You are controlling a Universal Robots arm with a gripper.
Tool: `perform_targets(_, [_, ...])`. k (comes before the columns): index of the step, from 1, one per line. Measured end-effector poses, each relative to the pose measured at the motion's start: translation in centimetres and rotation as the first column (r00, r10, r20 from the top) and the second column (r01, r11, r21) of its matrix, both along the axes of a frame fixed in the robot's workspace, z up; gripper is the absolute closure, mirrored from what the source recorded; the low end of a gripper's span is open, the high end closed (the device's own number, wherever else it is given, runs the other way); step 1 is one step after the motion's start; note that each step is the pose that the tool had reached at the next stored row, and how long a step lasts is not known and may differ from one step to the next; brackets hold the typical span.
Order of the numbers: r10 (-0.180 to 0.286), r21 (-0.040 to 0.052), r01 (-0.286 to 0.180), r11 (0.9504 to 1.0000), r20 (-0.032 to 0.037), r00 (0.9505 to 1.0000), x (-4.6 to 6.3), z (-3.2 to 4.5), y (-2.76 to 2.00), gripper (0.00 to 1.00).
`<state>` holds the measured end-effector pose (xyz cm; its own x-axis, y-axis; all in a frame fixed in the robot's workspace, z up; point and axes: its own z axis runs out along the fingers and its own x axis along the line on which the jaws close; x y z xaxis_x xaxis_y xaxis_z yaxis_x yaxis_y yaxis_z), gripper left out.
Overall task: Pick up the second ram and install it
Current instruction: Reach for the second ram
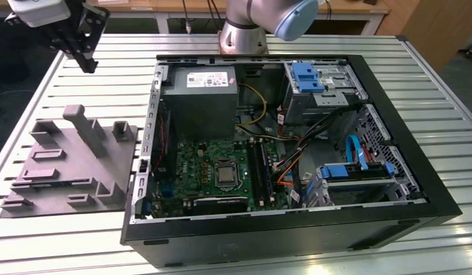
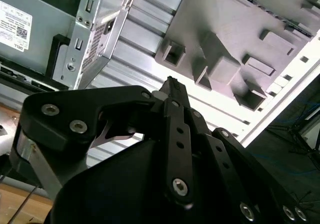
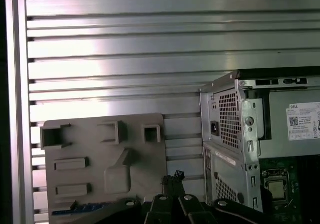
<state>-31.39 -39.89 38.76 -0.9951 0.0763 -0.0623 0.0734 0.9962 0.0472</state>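
Status: found gripper hanging over bare table slats at the far end, on the exterior view's left, outside case. Saw fingertips pressed together in both wrist views, pinching nothing. Spotted ram standing on its long edge in tray, in tray's nearer half, toward the exterior view's left. Made out blue-green strip only; couldn't make out chips. Judged gripper well apart from ram, higher up and beyond tray's far edge. Saw tray sitting flat on table beside case, on the exterior view's left of it; couldn't tell whether touching case wall. Found case lying open side up, PSU at far end inside, board nearer. Saw socket mid-board, black slots just to the exterior view's right of it. Couldn't tell whether any slot held a stick. Noted arm base standing at table's far edge behind case.
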Motion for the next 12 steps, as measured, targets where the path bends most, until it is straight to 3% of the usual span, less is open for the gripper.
perform_targets(12, [0.0,-0.0001,0.0,1.0,0.0064,1.0,-3.5,-0.11,0.0,0.9])
